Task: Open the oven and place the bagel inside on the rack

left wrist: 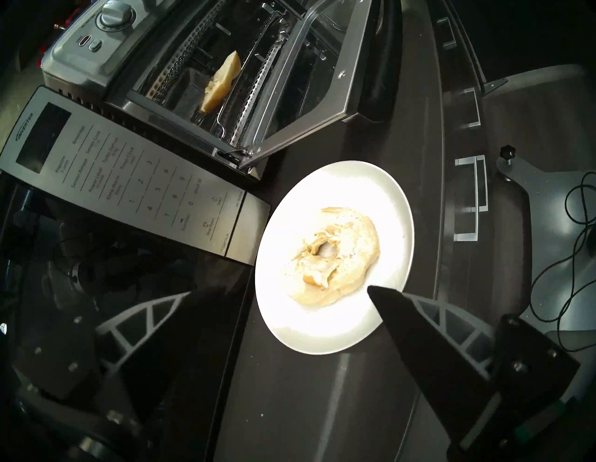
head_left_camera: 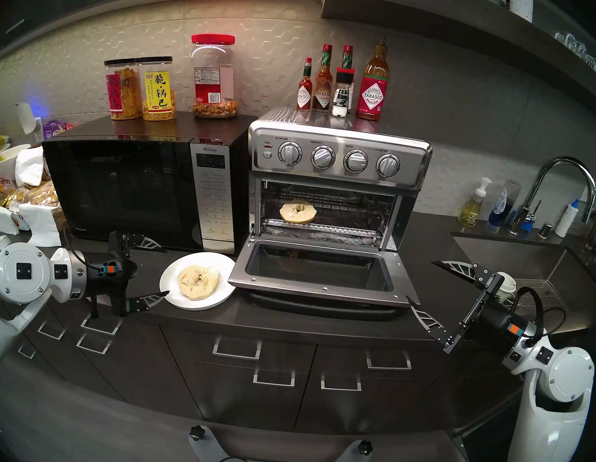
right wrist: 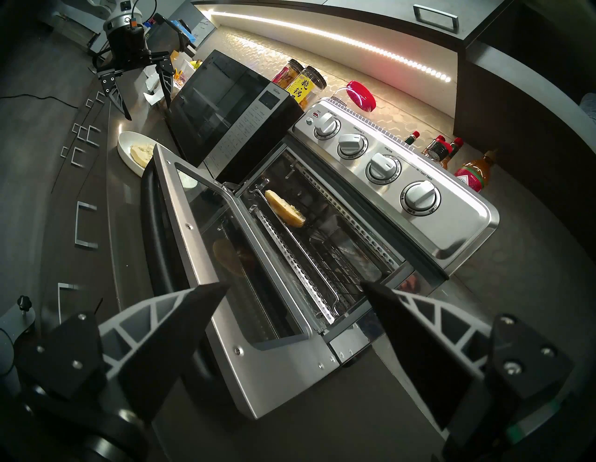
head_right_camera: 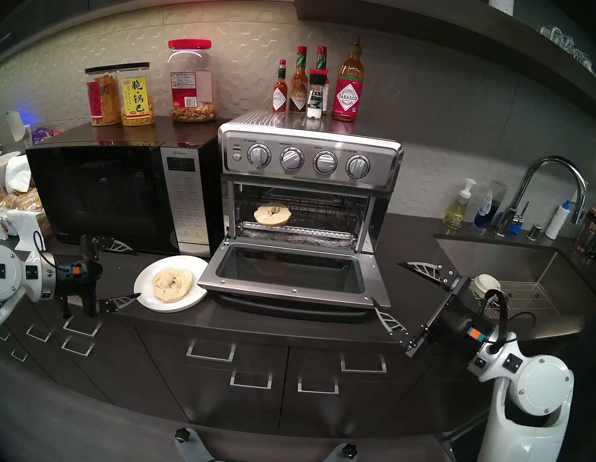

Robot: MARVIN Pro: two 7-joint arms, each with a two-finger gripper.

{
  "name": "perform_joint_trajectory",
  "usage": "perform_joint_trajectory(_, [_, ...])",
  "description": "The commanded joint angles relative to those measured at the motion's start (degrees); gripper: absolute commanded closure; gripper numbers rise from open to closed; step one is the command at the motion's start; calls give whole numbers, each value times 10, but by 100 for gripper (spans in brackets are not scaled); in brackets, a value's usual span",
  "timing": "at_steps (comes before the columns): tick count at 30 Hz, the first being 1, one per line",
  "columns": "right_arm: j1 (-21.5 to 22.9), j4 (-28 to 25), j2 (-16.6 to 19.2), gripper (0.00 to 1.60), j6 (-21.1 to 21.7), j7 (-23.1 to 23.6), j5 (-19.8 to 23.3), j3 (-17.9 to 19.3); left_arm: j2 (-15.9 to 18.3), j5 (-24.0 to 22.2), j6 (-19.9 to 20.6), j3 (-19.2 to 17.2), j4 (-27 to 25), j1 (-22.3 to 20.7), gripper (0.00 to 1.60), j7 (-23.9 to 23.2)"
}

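Note:
The steel oven [head_left_camera: 338, 157] stands with its glass door [head_left_camera: 318, 273] folded down flat. One bagel half [head_left_camera: 297, 211] lies on the wire rack [head_left_camera: 354, 213] at the cavity's left front; it also shows in the right wrist view [right wrist: 285, 208]. The other bagel half [head_left_camera: 198, 281] lies cut face up on a white plate [head_left_camera: 174, 297] left of the door, and shows in the left wrist view [left wrist: 335, 258]. My left gripper [head_left_camera: 165, 271] is open and empty at the plate's left rim. My right gripper [head_left_camera: 420, 279] is open and empty beside the door's right corner.
A black microwave [head_left_camera: 125, 190] stands left of the oven, with snack jars [head_left_camera: 140, 88] on top. Sauce bottles [head_left_camera: 340, 82] stand on the oven. A foil-lined tray [head_left_camera: 321, 229] sits under the rack. A sink [head_left_camera: 535, 269], a paper cup [head_left_camera: 506, 282] and a faucet are at the right; bread and napkins [head_left_camera: 25, 196] at the left.

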Motion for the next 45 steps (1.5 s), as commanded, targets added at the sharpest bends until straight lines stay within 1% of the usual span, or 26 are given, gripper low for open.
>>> perform_joint_trajectory(1, [3, -8, 1, 0, 1, 1, 6, -1, 29, 6, 7, 16, -1, -26, 0, 4])
perform_joint_trajectory(4, [3, -8, 1, 0, 1, 1, 6, -1, 35, 17, 12, 42, -3, -33, 0, 10])
perform_joint_trajectory(10, [3, -8, 1, 0, 1, 1, 6, -1, 39, 30, 16, 62, -5, -42, 0, 15])
perform_joint_trajectory(13, [3, -8, 1, 0, 1, 1, 6, -1, 50, 41, 17, 82, -1, -53, 0, 18])
perform_joint_trajectory(16, [3, -8, 1, 0, 1, 1, 6, -1, 52, 42, 17, 92, 2, -61, 0, 20])
perform_joint_trajectory(18, [3, -8, 1, 0, 1, 1, 6, -1, 57, 44, 19, 111, 7, -77, 0, 23])
perform_joint_trajectory(21, [3, -8, 1, 0, 1, 1, 6, -1, 61, 44, 20, 119, 10, -87, 0, 23])
perform_joint_trajectory(28, [3, -8, 1, 0, 1, 1, 6, -1, 72, 26, 20, 135, 30, -120, 0, 10])
perform_joint_trajectory(32, [3, -8, 1, 0, 1, 1, 5, -1, 86, 11, 20, 134, 37, -134, 0, -8])
perform_joint_trajectory(39, [3, -8, 1, 0, 1, 1, 5, -1, 98, -3, 26, 137, 39, -158, 0, -30])
perform_joint_trajectory(43, [3, -8, 1, 0, 1, 1, 6, -1, 110, -8, 34, 162, 41, -186, 0, -39])
perform_joint_trajectory(44, [3, -8, 1, 0, 1, 1, 6, -1, 110, -8, 34, 162, 41, -186, 0, -39])
perform_joint_trajectory(45, [3, -8, 1, 0, 1, 1, 6, -1, 116, -9, 36, 181, 44, -202, 0, -44])
